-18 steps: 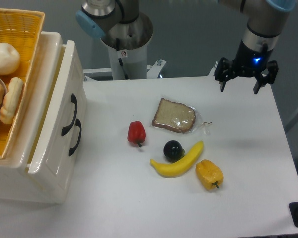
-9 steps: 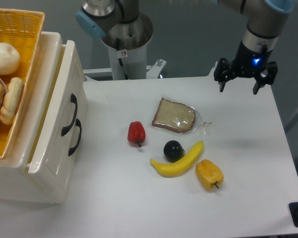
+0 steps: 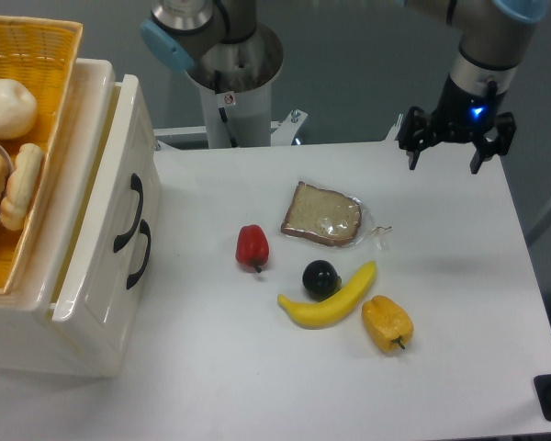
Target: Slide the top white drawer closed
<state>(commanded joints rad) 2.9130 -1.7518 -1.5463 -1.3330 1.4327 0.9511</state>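
The top white drawer (image 3: 99, 230) is at the left, its cream front panel standing a little out from the cabinet body, with a curved black handle (image 3: 129, 213) on it. A second black handle (image 3: 140, 255) shows just beside it, lower on the front. My gripper (image 3: 442, 164) hangs over the table's back right corner, far from the drawer. It is open, with nothing between its fingers.
A yellow wicker basket (image 3: 46, 41) with food sits on the cabinet top. On the table lie a bagged bread slice (image 3: 321, 216), a red pepper (image 3: 252, 246), a dark round fruit (image 3: 320, 277), a banana (image 3: 329, 299) and a yellow pepper (image 3: 387, 322). The robot base (image 3: 228, 78) stands behind.
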